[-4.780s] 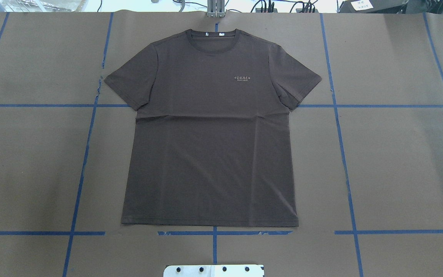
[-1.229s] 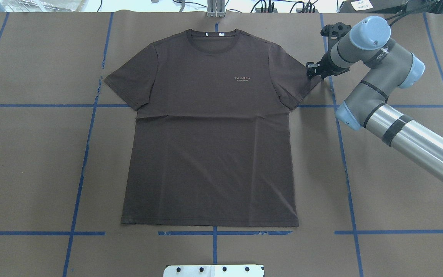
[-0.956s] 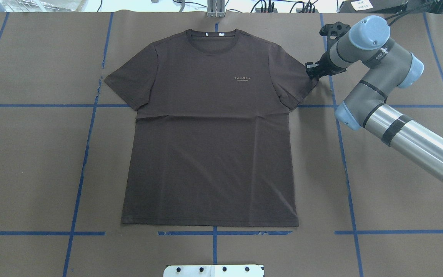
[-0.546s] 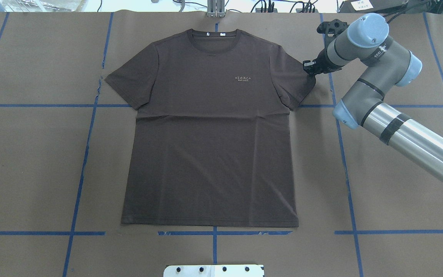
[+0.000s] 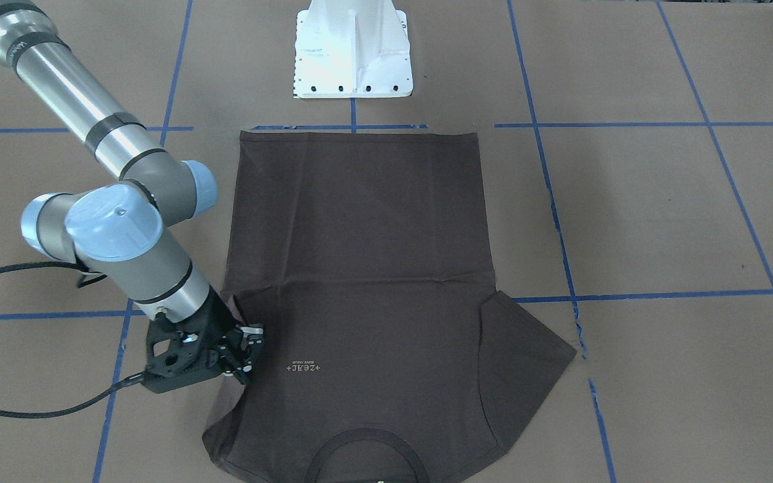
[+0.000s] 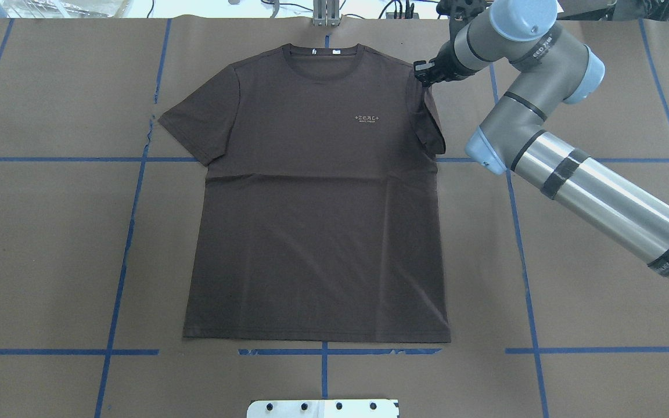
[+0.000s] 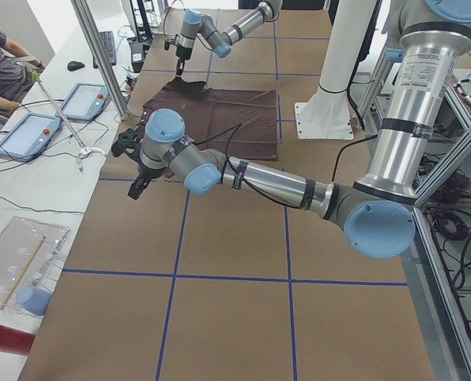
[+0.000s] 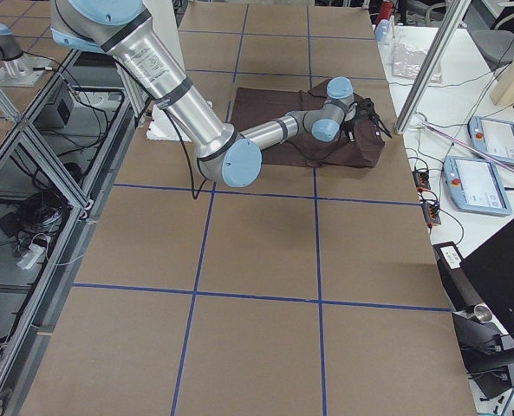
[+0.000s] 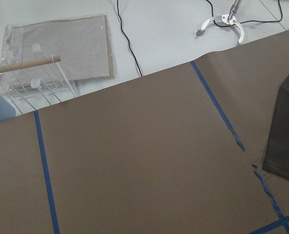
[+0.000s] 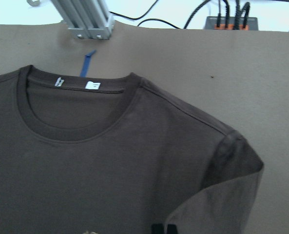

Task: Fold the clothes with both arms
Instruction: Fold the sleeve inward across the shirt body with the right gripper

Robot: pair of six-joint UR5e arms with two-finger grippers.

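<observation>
The dark brown T-shirt (image 6: 317, 220) lies flat, collar at the far edge and hem toward the robot base. My right gripper (image 6: 425, 74) is shut on the end of the right sleeve (image 6: 430, 125), which is lifted and doubled in over the shoulder. In the front-facing view this gripper (image 5: 247, 354) sits at the shirt's edge beside the chest logo (image 5: 303, 368). The right wrist view shows the collar and neck tags (image 10: 91, 86), with the folded sleeve (image 10: 227, 195) below. The left gripper (image 7: 137, 186) hovers over bare paper left of the shirt; I cannot tell its state. The left sleeve (image 9: 286, 126) lies flat.
Brown paper with blue tape lines (image 6: 128, 232) covers the table. The white pedestal base plate (image 6: 323, 408) sits near the hem. An aluminium post (image 6: 326, 14) stands beyond the collar. Tablets (image 7: 80, 101) and a seated person (image 7: 1, 67) are at the side bench.
The right arm came in, took the right sleeve's end, then carried it up and in toward the collar, doubling the sleeve over the shoulder. The rest of the shirt has not moved.
</observation>
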